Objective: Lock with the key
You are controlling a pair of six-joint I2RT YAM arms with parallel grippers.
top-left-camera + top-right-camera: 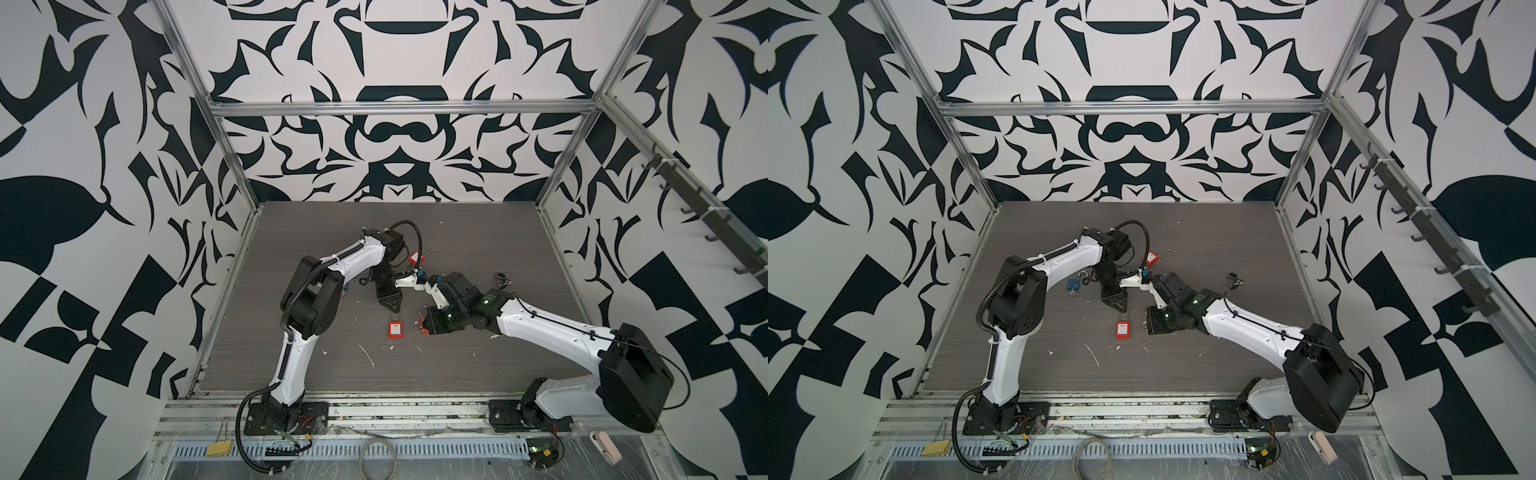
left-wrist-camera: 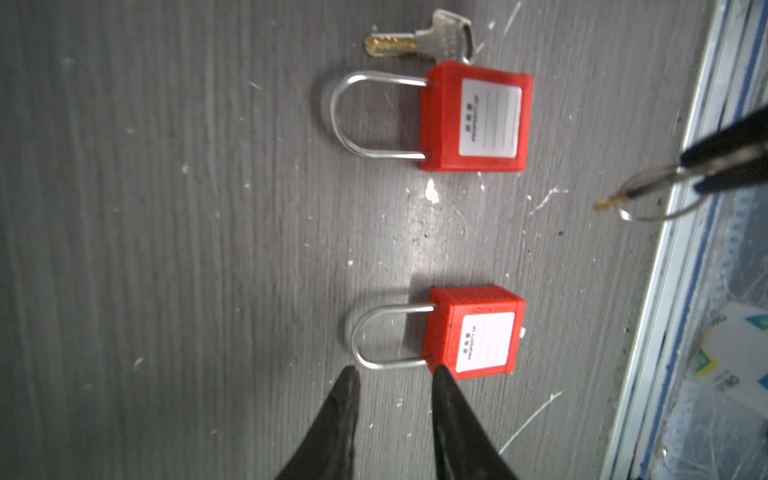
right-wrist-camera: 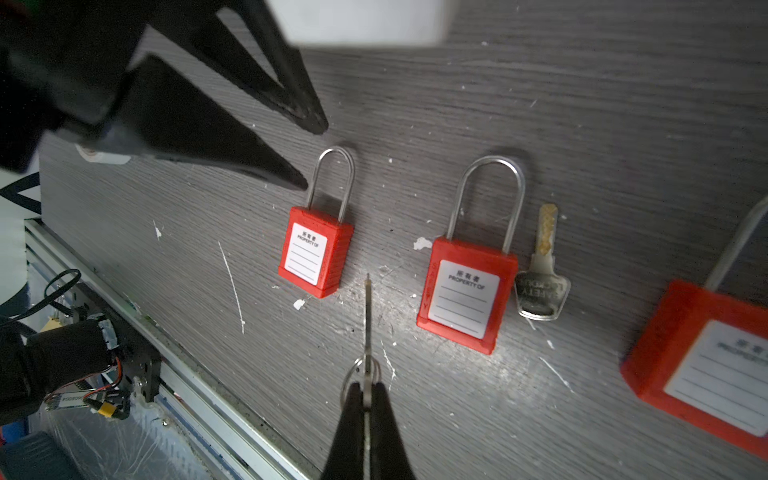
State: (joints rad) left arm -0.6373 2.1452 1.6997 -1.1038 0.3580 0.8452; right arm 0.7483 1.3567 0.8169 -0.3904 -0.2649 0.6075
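Left claw (image 2: pixel 395 376) parted at a padlock (image 2: pixel 478 332); right claw (image 3: pixel 365 388) pinching the key (image 3: pixel 367 316).
The left arm (image 1: pixel 357 253) bends in over the table (image 1: pixel 478 232), claw pointing down, tips at the shackle end of the small red padlock. The padlock lies flat, label up, both shackle legs in its body. The right arm (image 1: pixel 540 328) stretches low, and the key it clamps shows edge-on. The blade tip is just beside the padlock's base, short of a second padlock (image 3: pixel 465 295).
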